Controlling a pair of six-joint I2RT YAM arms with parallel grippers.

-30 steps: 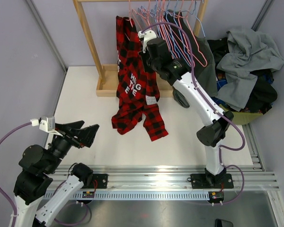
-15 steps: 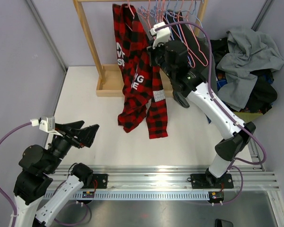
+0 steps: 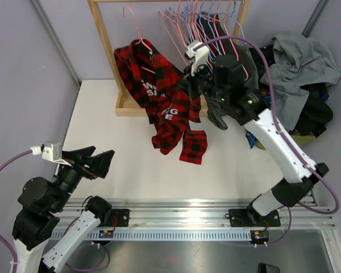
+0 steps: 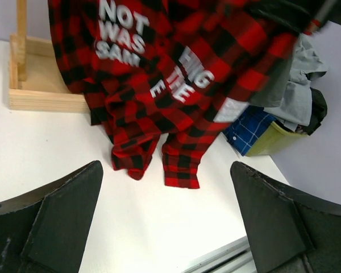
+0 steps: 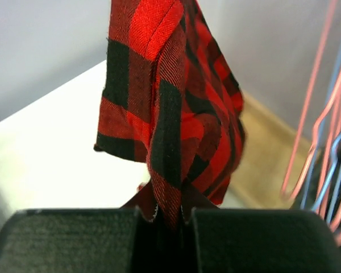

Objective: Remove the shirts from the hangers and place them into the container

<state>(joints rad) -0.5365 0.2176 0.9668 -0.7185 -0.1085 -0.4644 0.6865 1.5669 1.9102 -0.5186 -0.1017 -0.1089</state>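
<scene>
The red-and-black plaid shirt [image 3: 169, 116] [image 4: 159, 91] hangs over the table in front of the wooden rack. Its upper left part is still draped on a tilted pink hanger [image 3: 137, 34]. My right gripper [image 3: 190, 79] [image 5: 169, 219] is shut on a fold of the plaid shirt [image 5: 165, 114], near the collar end. Empty pink and blue hangers [image 3: 188, 25] [image 5: 321, 114] crowd the rail. The yellow-green container [image 3: 300, 140] [image 4: 270, 142] at the right is heaped with clothes, a grey shirt [image 3: 301, 68] on top. My left gripper [image 3: 99, 162] [image 4: 167, 227] stands open near the table's front left, holding nothing.
The wooden rack base [image 3: 129, 105] [image 4: 40, 85] and its upright post [image 3: 108, 45] stand at the back of the white table. A dark garment [image 3: 247, 77] hangs behind my right arm. A blue checked cloth [image 4: 247, 128] pokes out beside the container.
My right arm has swung right and toward the front, dragging the plaid shirt with it. The shirt's pink hanger has tilted out to the left. My left arm has barely shifted.
</scene>
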